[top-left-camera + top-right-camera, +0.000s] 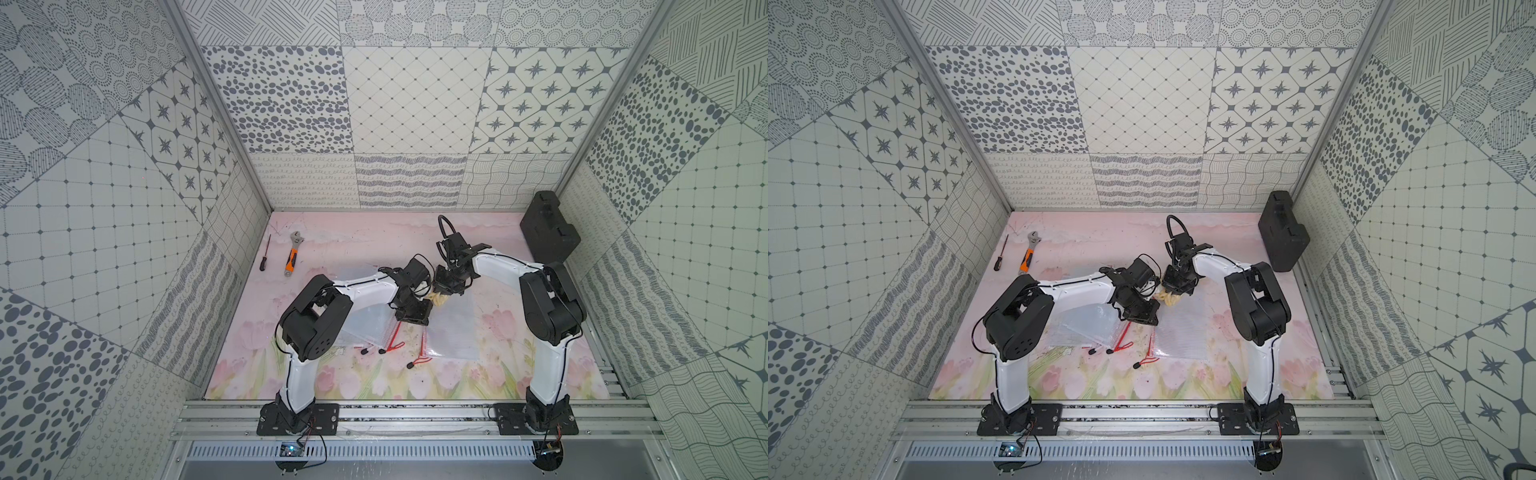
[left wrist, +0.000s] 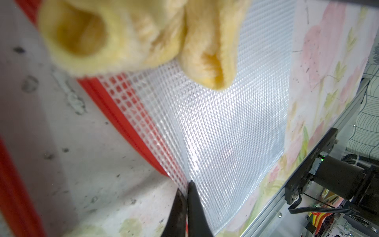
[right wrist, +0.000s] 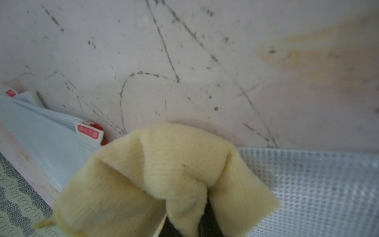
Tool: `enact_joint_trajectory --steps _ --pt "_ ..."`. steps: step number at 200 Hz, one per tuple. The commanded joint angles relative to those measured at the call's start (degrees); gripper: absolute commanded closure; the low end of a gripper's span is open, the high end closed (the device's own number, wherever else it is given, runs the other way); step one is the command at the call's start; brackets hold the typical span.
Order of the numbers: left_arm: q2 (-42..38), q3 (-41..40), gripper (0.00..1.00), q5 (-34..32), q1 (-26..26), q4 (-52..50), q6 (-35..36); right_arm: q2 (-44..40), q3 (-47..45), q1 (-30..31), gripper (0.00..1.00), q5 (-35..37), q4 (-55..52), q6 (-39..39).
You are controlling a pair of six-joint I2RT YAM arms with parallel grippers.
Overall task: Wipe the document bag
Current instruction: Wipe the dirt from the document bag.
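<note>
Overhead pair; close wrist views share document bag [image 2: 225, 133].

Screwdriver [image 1: 265, 253] at 10 o'clock on flowered mat [image 1: 374, 382]. Orange-handled wrench [image 1: 292, 254] just beside it, apart. Black case [image 1: 548, 226] at 2 o'clock, far corner.

I'm looking at two arms built alike: the left arm [image 1: 365, 291] and the right arm [image 1: 496, 264] both have glossy white link shells set between chunky black joint housings. A thin black cable [image 1: 361, 281] is tied along each white link. The big joint housing [image 1: 318, 343] on the left arm has a cluster of small round holes. Each arm stands on a flat black base plate [image 1: 326, 417] with screws near its corners. The left gripper [image 2: 187, 185] has slim black fingers [image 2: 196, 203] that taper to blunt points.
</note>
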Motion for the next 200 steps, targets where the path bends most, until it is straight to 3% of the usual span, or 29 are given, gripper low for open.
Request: enact_joint_trajectory --steps 1,34,64,84,115,139,170,200 --pt "-0.2 0.6 1.0 0.7 0.2 -2.1 1.9 1.0 -5.0 -2.2 1.0 1.7 1.5 0.7" --pt "-0.3 0.1 1.0 -0.1 0.2 -3.0 2.7 -8.4 -16.0 -11.5 1.0 4.0 1.0 -2.3" --pt "0.2 0.1 1.0 -0.4 0.2 -3.3 3.4 -14.0 -19.0 -16.2 1.0 7.5 -3.2 -7.1" --pt "0.7 0.5 1.0 -0.4 0.2 -3.3 3.5 -14.2 -17.2 -13.1 1.0 7.9 -4.1 -6.9" --pt "1.6 0.8 1.0 -0.2 0.2 -3.1 3.3 -10.8 -9.5 -1.9 1.0 7.8 -3.9 -3.9" --pt "2.3 1.2 1.0 -0.1 0.2 -3.2 3.3 -6.8 -5.1 3.3 1.0 5.4 -2.1 -1.1" --pt "2.5 1.5 1.0 -0.2 0.2 -3.3 3.6 -2.5 -6.1 4.3 1.0 3.2 1.1 1.1" --pt "2.1 1.5 1.0 -0.8 0.2 -3.6 3.7 -1.9 -11.4 0.6 1.0 2.9 1.9 0.0"
